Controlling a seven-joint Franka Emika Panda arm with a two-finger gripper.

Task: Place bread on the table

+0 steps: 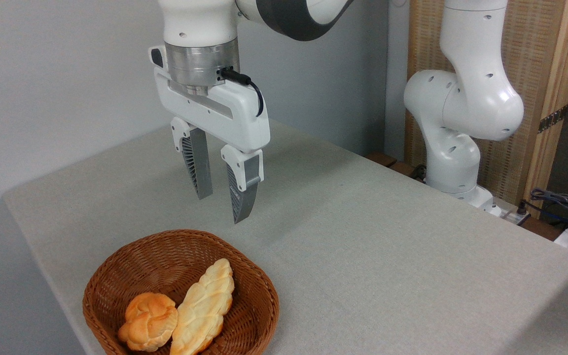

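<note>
While my hand [221,209] hangs open and empty above the bench [363,246], one knotted bun [148,321] touches one braided loaf [204,308] inside one wicker basket [257,305].

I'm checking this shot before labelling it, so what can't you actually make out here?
- Wicker basket: its near rim is cut off by the bottom edge of the camera view.
- Round bun: its right side is hidden behind the braided loaf.
- Braided loaf: its lower tip runs off the bottom edge.
- Arm: its upper links leave the top edge.
- Cables at the right edge: too small and cropped to identify.
</note>
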